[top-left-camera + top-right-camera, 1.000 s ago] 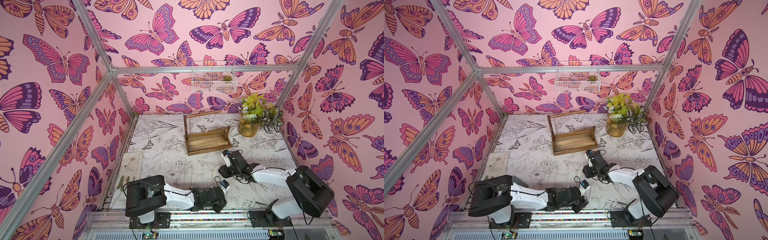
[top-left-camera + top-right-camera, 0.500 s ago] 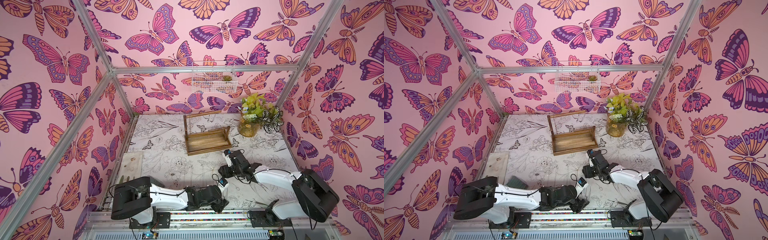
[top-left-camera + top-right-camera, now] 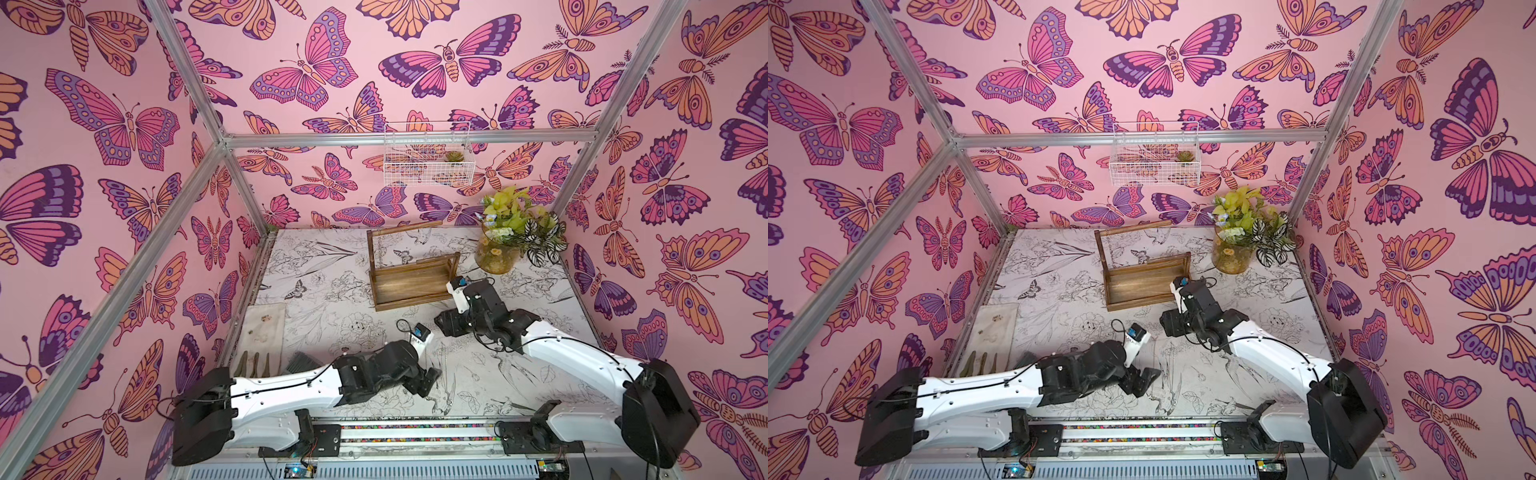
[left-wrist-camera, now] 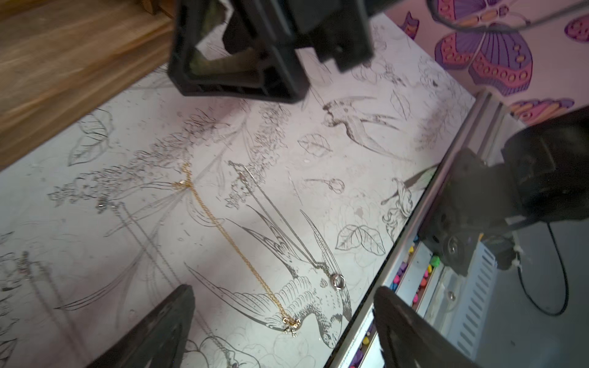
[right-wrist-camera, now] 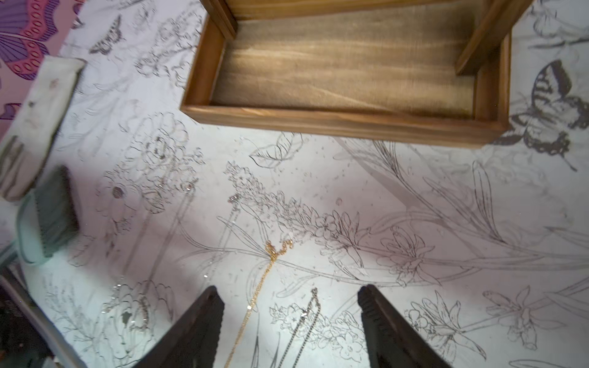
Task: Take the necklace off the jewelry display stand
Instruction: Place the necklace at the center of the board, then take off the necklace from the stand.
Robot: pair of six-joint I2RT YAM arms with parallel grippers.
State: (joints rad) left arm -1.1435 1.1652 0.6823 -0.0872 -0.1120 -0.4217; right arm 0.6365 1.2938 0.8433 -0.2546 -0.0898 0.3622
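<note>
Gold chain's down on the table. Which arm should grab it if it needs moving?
Left, narrowly: the left gripper is open astride the pendant end of the gold chain. The right gripper, also open, straddles it too.

I'm seeing pink walls (image 3: 124,124) all round, covered in big butterflies in purple, magenta and orange. The table cover (image 3: 324,291) is white with fine black line drawings: flowers, leaves, birds, a butterfly. The stand (image 3: 409,282) is warm brown with streaky wood grain. The necklace (image 4: 236,248) is gold, the chain (image 4: 337,282) silver. The basket (image 3: 428,166) is white wire. The plant (image 3: 509,208) mixes yellow-green leaves with black-and-white striped ones, and its vase (image 3: 494,257) is amber. My arms (image 3: 291,386) are white with black joints.
</note>
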